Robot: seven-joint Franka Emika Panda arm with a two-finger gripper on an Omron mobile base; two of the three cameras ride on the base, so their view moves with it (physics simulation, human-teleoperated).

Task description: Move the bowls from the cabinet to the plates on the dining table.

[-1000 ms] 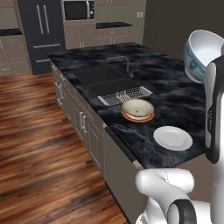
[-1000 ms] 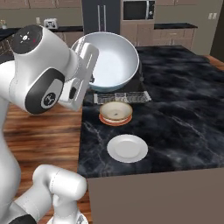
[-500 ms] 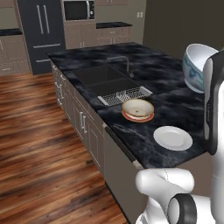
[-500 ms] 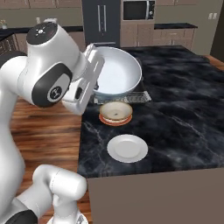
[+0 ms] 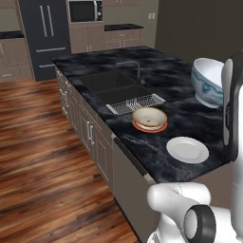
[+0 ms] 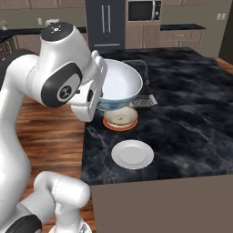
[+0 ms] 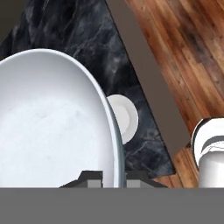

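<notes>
Kitchen with wood-plank floor (image 5: 42,156), dark fridge (image 5: 45,35) and microwave (image 5: 85,10) on the far wall. Big island, the dining table (image 5: 156,90), with a glossy black white-veined top, runs from the far wall toward the near edge.

Left part of the island top: dark sink (image 5: 111,85) with its faucet (image 5: 137,71) at the right rim, and a wire rack (image 5: 135,103) at the sink's near end.

Just near of the rack: orange-red plate (image 5: 149,126) with the cream bowl (image 5: 149,117) sitting upright in it, tan outside, touching the plate.

Nearer still and a little right: white plate (image 5: 187,149), bare, lying close to the island's near edge. Apart from the orange-red one.

Right side, up in the air: white bowl with blue pattern (image 5: 207,81), deep, held above the island top and touching nothing below. In the right base view it hangs over the cream bowl, hiding part of the rack. In the hand view the white plate (image 7: 124,117) peeks out past its rim (image 7: 114,131).

Gripper (image 7: 114,178): jaws pinched nearly together on the patterned bowl's rim, one fingertip (image 7: 89,178) inside the wall, the other outside. Bowl sits roughly upright, mouth slightly tilted.
</notes>
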